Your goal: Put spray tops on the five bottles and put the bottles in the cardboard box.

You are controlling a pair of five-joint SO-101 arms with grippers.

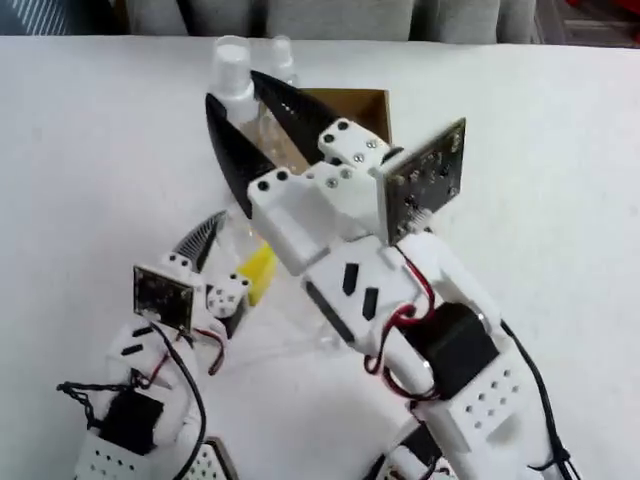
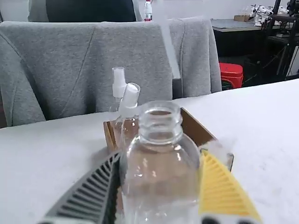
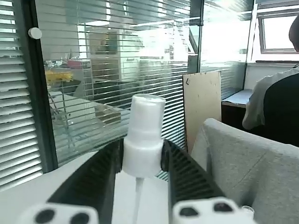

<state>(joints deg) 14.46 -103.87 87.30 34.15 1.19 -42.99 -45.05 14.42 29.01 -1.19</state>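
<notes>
Rising closest to the high camera, the right gripper (image 1: 232,90) is angling its black fingers above the cardboard box (image 1: 365,105), while the left gripper (image 1: 240,240) is sitting lower, just beside the box. From the left wrist, the grey and yellow fingers are clamping an open-necked bottle (image 2: 159,163) upright; behind it, 2 capped bottles (image 2: 124,116) are standing inside the box. From the right wrist, the black fingers are pinching a white spray top (image 3: 144,135), its tube hanging down.

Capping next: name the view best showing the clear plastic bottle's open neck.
Left wrist view: the clear plastic bottle sits close, neck uncapped. High view: arms largely hide it. Right wrist view faces window blinds.
</notes>
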